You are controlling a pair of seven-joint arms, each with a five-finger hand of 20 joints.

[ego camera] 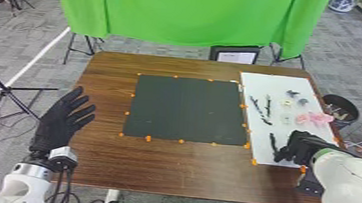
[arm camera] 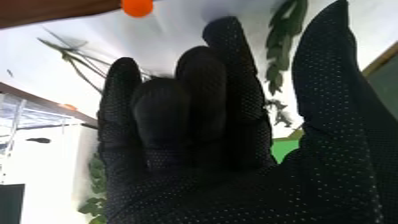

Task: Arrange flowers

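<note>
In the head view my left hand (ego camera: 63, 121) is at the table's left edge with straight fingers. My right hand (ego camera: 305, 146) is over the near end of the white sheet (ego camera: 267, 84), beside a dark leafy stem (ego camera: 273, 142). Farther up the sheet are more dark stems (ego camera: 259, 108), small dark sprigs (ego camera: 292, 93), pale flowers (ego camera: 287, 102) and a pink flower (ego camera: 315, 118). In the right wrist view my right hand (arm camera: 213, 185) has relaxed fingers and its thumb spread, holding nothing. A green leafy stem (arm camera: 286, 40) shows beyond the gap, and thin stems (arm camera: 82, 59) lie past the fingers.
A black mat (ego camera: 188, 110) with orange markers around it covers the middle of the brown table (ego camera: 174, 166). A dark bin (ego camera: 340, 108) stands off the right edge. Past the far edge are a green cloth (ego camera: 191, 15) and a framed sheet (ego camera: 236, 56).
</note>
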